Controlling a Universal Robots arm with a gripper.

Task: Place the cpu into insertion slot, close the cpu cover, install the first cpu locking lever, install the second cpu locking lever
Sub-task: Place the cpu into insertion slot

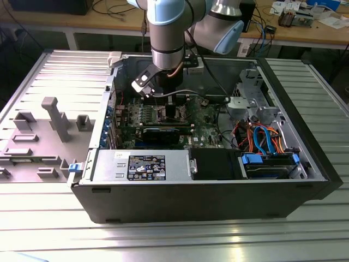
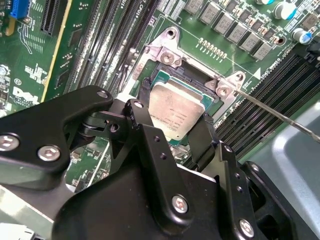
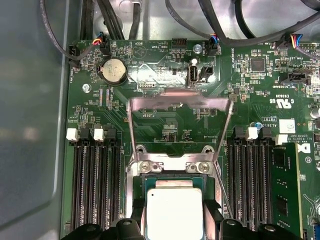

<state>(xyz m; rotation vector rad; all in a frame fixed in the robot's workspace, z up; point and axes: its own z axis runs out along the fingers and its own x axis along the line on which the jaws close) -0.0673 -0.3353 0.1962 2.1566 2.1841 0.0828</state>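
At the insertion slot (image 2: 182,76) on the motherboard (image 3: 250,85), the cpu (image 2: 175,112) is held, seated or just above (cannot be told) | clamped on two opposite edges by the jaws of the gripper (image 2: 176,102) | cpu cover (image 3: 180,102) is stood open | step judged: cpu placement | release is judged to need the cpu flat and square.

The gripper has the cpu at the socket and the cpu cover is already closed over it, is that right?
No: the cpu cover stands open, swung back from the socket, as the first wrist view shows. The gripper does grip the cpu there.
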